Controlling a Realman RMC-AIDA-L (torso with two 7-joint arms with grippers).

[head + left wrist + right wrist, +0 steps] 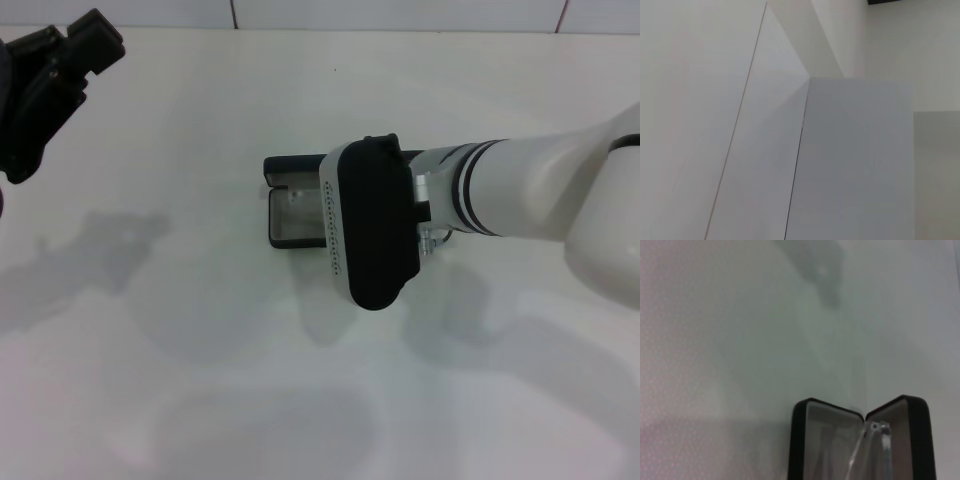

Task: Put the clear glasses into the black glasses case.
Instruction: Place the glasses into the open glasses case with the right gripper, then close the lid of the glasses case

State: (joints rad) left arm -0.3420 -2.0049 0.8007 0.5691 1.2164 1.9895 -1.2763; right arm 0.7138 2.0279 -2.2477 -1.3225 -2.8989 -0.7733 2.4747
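Observation:
The black glasses case point(272, 216) lies open at the table's middle, its lid point(290, 165) folded back on the far side and its grey lining showing. The right wrist view looks into the open case point(799, 440). My right gripper holds the clear glasses point(875, 429) over it, with a thin clear temple arm point(858, 454) slanting across the lining. My right arm reaches in from the right, and its black wrist housing point(375, 222) hangs over the case's right half, hiding the gripper below. My left gripper point(60, 70) is parked high at the far left.
A white table point(200, 380) spreads around the case, marked only by the arms' shadows. A tiled wall edge point(300, 15) runs along the back. The left wrist view shows only plain white panels point(840, 150).

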